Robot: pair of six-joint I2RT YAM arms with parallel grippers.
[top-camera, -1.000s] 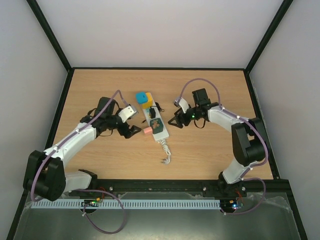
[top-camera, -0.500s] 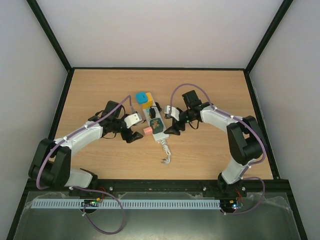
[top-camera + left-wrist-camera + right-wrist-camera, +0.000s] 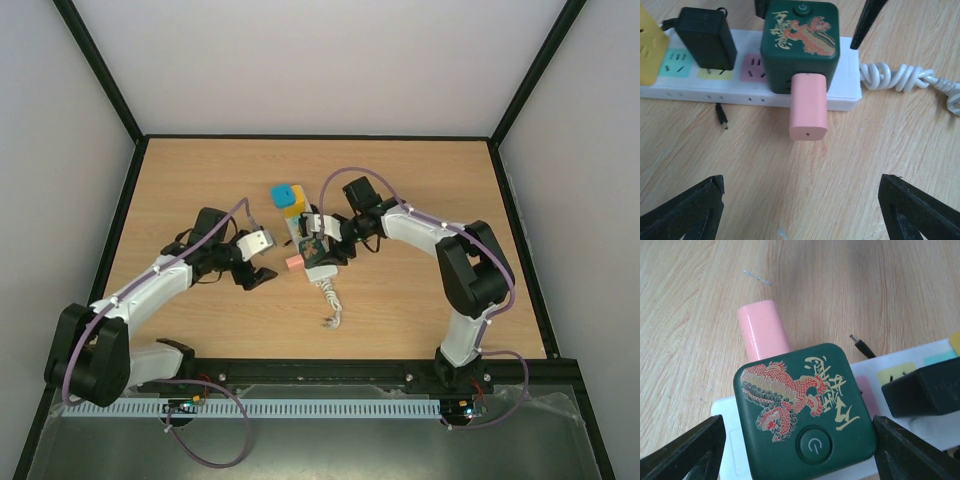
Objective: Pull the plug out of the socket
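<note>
Socket [image 3: 849, 80] lies at centre of top view, green plug [image 3: 805, 410] seated at its cord end. Right gripper [image 3: 800, 440] released, straddling plug; left gripper [image 3: 802, 187] released, lower left of socket.

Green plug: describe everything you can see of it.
The green plug is a dark green cube with rounded corners, plastic by its look. Its top carries a red-and-gold dragon, gold characters and a round power button. It sits upright on the end of the white strip nearest the coiled cord, one free pink outlet away from the black adapter. A pink block sticks out level from its side. The open right fingers flank it; contact is unclear.
</note>
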